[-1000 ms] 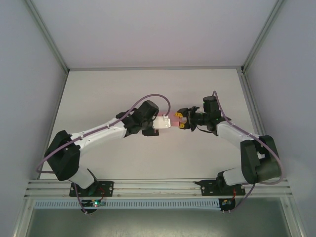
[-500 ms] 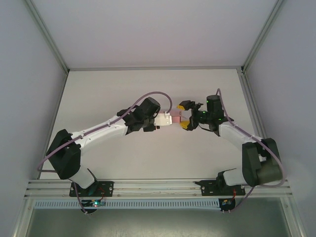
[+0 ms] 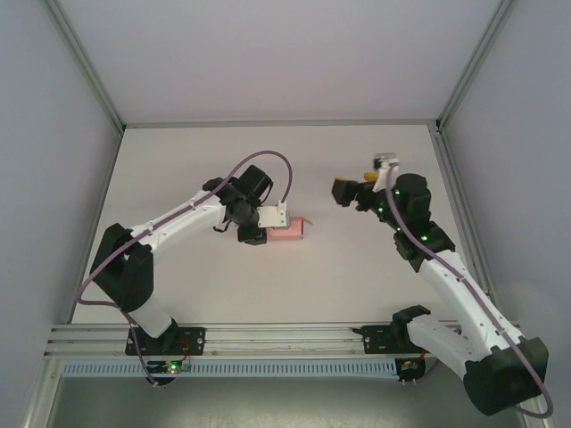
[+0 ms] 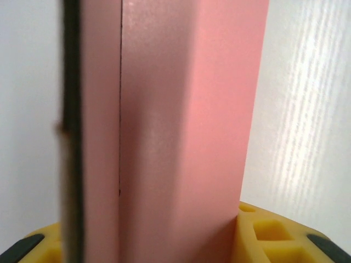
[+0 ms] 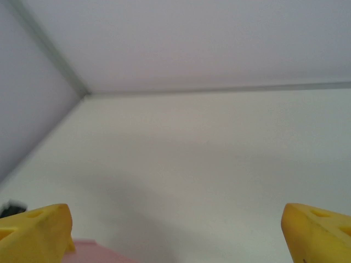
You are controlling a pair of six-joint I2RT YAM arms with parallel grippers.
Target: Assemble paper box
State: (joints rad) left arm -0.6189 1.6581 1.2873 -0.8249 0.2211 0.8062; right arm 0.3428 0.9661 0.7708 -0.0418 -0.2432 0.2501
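The paper box (image 3: pixel 291 231) is a small pink rectangular box held above the table near the middle. My left gripper (image 3: pixel 270 223) is shut on its left end. In the left wrist view the paper box (image 4: pixel 186 126) rises tall between the yellow fingers (image 4: pixel 269 233), with a seam line running down its left face. My right gripper (image 3: pixel 357 187) hangs open to the right of the box and apart from it. Its wide-spread yellow fingertips (image 5: pixel 41 227) have nothing between them, and a pink edge of the paper box (image 5: pixel 93 256) shows low in the right wrist view.
The white table (image 3: pixel 268 160) is bounded by grey walls and a metal frame rail (image 3: pixel 277 123) at the back. A violet cable (image 3: pixel 277 165) loops above the left wrist. The arm bases sit on the near rail (image 3: pixel 285 339).
My right gripper opened, let go of the box and drew back up and to the right. My left gripper closed on the box and carried it slightly left and nearer.
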